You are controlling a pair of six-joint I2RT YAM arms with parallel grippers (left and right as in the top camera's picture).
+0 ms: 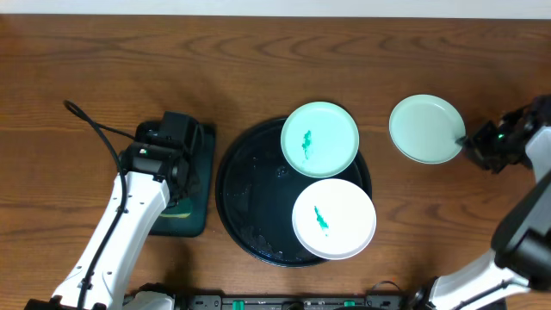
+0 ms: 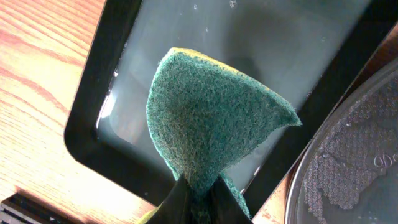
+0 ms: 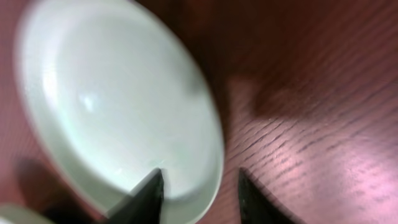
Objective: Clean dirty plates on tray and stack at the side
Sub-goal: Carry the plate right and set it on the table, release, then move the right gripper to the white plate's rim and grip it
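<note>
The round black tray (image 1: 250,194) holds a mint-green plate (image 1: 319,139) and a white plate (image 1: 334,219), each with a dark-green smear. A second mint-green plate (image 1: 426,128), without a smear, lies on the wood tabletop (image 1: 387,52) to the tray's right. My right gripper (image 1: 469,142) is open, its fingers astride that plate's right rim; in the right wrist view the gripper (image 3: 199,186) has one finger over the plate (image 3: 112,99) and one over bare wood. My left gripper (image 2: 199,193) is shut on a green scouring sponge (image 2: 211,118).
A smaller rectangular black tray (image 2: 93,124) with shallow water lies under the sponge, left of the round tray (image 2: 354,155). In the overhead view it (image 1: 205,146) is mostly covered by my left arm. A black cable loops at the left.
</note>
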